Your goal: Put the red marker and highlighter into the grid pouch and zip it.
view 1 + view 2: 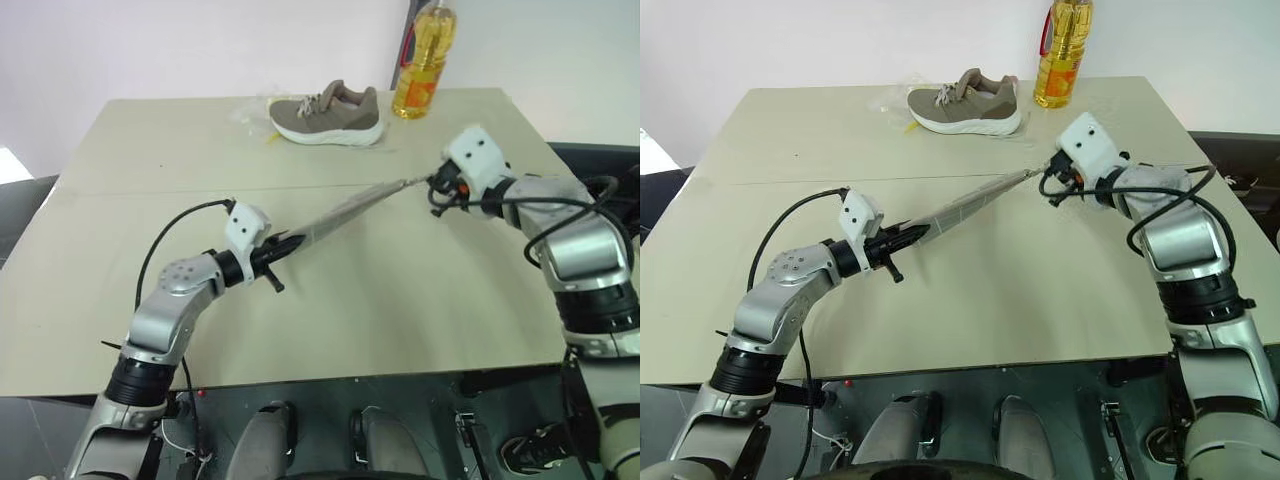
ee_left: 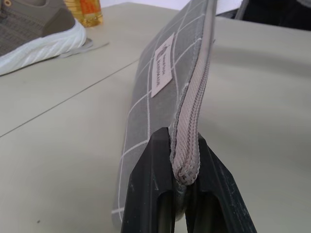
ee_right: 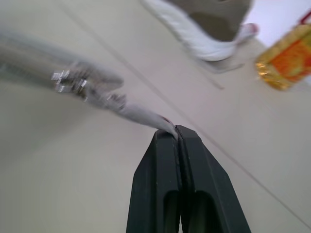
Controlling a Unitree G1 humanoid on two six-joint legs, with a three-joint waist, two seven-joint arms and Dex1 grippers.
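Two grippers hold one thing between them: the grid pouch point(image 1: 345, 212), stretched taut above the bench point(image 1: 330, 310) and running from lower left of centre up toward the right of the head view. Nearest, at the lower left, the left gripper point(image 1: 283, 246) is clenched on the pouch's end, its black fingers point(image 2: 146, 194) pinching the fabric just under the zip seam. In the left wrist view the zip teeth look closed along the whole edge that shows, and the white label point(image 2: 163, 65) sits on the gridded side. Farther up and to the right, the right gripper point(image 1: 432, 182) is clamped on the zip pull point(image 3: 146, 114) at the pouch's far end, with the small metal slider just beyond its fingertips in the right wrist view.

Neither pen lies on the bench; I judge the red marker and highlighter to be inside the pouch already, though the fabric hides them. The step in hand looks like the zipping itself, at or near its end. Next comes a check that the slider has reached its stop, then lowering the pouch to the bench and letting go with both grippers.

At the far edge, in the upper middle, a grey shoe point(image 1: 328, 113) rests beside a yellow oil bottle point(image 1: 424, 62).
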